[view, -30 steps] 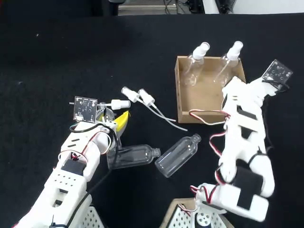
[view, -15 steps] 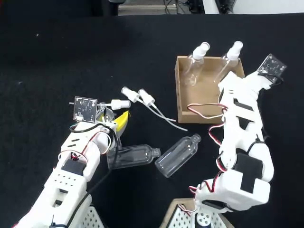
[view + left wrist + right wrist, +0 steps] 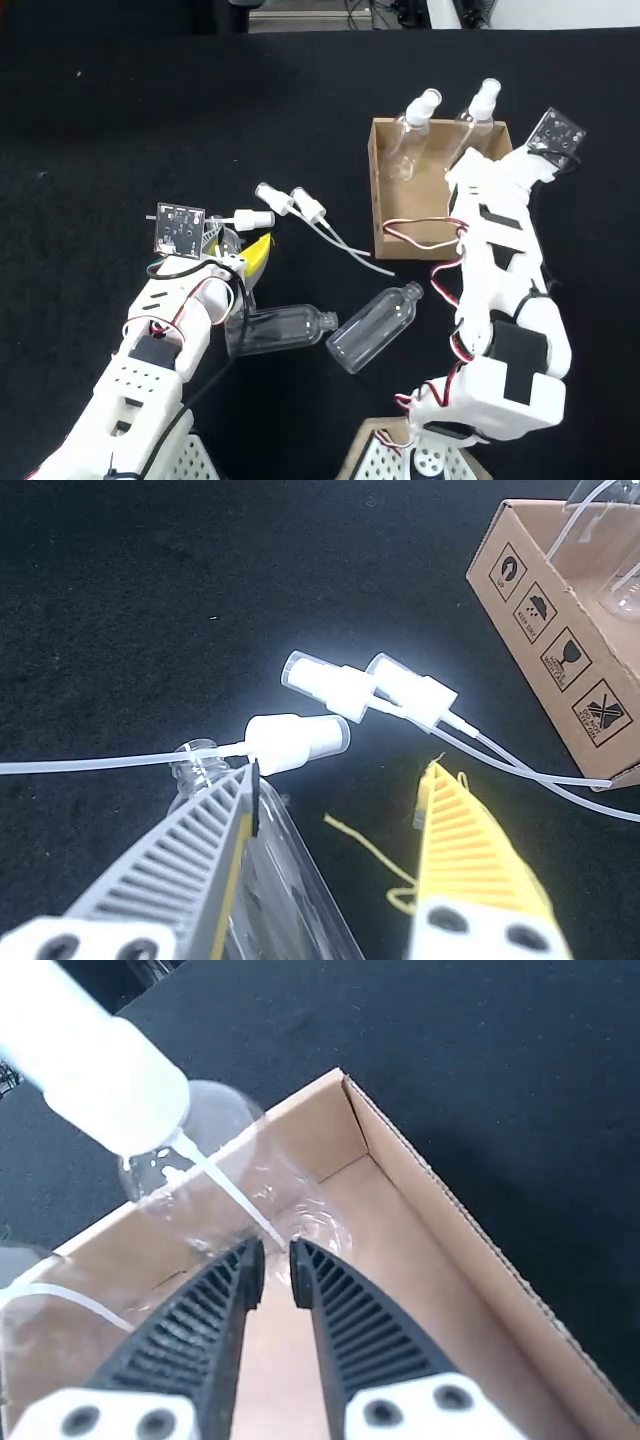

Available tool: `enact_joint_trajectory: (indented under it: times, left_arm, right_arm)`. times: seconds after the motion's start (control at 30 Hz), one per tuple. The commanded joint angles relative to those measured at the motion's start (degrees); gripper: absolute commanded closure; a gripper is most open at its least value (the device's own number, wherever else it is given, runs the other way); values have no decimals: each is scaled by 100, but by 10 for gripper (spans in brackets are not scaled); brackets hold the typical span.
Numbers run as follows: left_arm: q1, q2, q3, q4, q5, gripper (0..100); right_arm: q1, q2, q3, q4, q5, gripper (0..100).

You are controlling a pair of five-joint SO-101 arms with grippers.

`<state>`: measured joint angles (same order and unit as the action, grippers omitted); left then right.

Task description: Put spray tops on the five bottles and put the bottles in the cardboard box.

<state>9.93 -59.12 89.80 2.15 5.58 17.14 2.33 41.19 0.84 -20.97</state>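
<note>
High view: on the black surface [image 3: 120, 110], the cardboard box [image 3: 378, 200] holds two capped bottles [image 3: 405, 150] leaning against its far wall, their white tops clear of the rim. The right arm [image 3: 500, 260] stretches over the box's right side. At lower left, the left hand [image 3: 250, 240] sits just beside three loose spray tops [image 3: 273, 197], whose thin tubes trail across the cloth. Two open bottles [image 3: 285, 328] lie on their sides between the arms, near each other.

Left wrist view: the left hand [image 3: 340, 780] is spread wide, grey finger well apart from yellow. A third open bottle [image 3: 290, 880] lies between them, against the grey finger and apart from the yellow one. One spray top [image 3: 298, 742] rests by its neck; the other two lie just beyond, and the box's corner [image 3: 555, 630] shows farther off.

Right wrist view: the right hand [image 3: 277, 1252] is narrowed to a slit, holding nothing, its tips at the clear wall of a capped bottle [image 3: 200, 1160] that leans inside the box [image 3: 440, 1210].
</note>
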Motion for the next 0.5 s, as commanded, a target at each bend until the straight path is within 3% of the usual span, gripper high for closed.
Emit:
enact_joint_trajectory:
  times: [0.0, 0.47]
  left_arm:
    - [31, -79, -84, -141, 35, 747]
    - [31, -79, -84, -141, 35, 747]
  right_arm:
    - [-97, -40, -338, 9, -53, 987]
    - [-35, -725, 295, -18, -53, 987]
